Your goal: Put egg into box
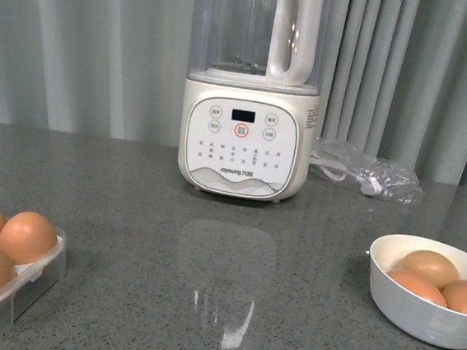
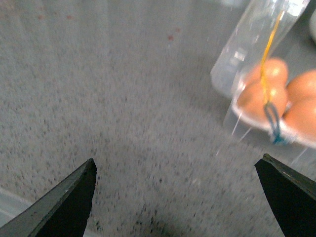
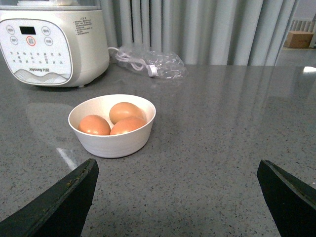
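Spread and empty, the right claw faces a smooth orange-brown egg, one of three in a bowl ahead; the left claw, also spread, has the box ahead.

Countertop is grey with fine dark and pale speckles; box is clear plastic, with a yellow string and a blue band on it; box eggs are orange-brown, bowl eggs pretty much the same shade; bowl is plain white; blender is cream with a clear jug, black display and a red ring button; curtain is pale grey, kinda striped by its folds; left gripper and right gripper are both black
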You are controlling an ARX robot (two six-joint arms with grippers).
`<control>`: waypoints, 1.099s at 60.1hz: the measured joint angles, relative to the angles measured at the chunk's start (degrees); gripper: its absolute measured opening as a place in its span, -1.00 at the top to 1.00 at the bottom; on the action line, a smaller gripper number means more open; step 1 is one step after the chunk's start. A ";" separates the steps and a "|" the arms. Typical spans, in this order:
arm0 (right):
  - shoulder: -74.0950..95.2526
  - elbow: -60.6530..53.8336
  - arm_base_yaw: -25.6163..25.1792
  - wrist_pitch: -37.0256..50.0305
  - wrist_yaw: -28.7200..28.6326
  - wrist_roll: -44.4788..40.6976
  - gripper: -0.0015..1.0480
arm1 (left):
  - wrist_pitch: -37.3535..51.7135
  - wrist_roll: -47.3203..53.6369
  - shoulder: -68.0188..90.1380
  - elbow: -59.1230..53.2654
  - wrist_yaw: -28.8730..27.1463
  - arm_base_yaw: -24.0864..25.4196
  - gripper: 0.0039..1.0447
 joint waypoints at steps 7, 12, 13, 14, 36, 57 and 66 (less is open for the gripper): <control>0.00 0.00 0.00 0.00 -0.02 0.00 -0.86 | 6.95 1.29 4.15 2.34 5.49 3.65 -0.87; 0.00 0.00 0.00 0.00 -0.02 0.00 -0.86 | 14.71 2.91 11.34 4.35 14.34 11.19 -0.87; 0.00 0.00 0.00 0.00 -0.02 -0.02 -0.86 | 16.20 3.04 13.16 5.07 16.41 13.16 -0.87; 0.00 0.00 0.00 0.00 0.00 0.00 -0.86 | 16.92 3.17 14.10 5.42 17.51 14.16 -0.87; 0.00 0.00 0.00 0.00 0.00 0.00 -0.86 | 28.89 7.21 46.60 21.44 41.97 37.22 -0.87; 0.00 0.00 0.00 0.00 0.00 0.00 -0.86 | 29.66 5.42 58.80 29.62 46.73 34.25 -0.87; 0.00 0.00 0.00 0.00 0.00 0.00 -0.86 | 30.16 5.62 60.26 30.38 45.79 30.95 -0.87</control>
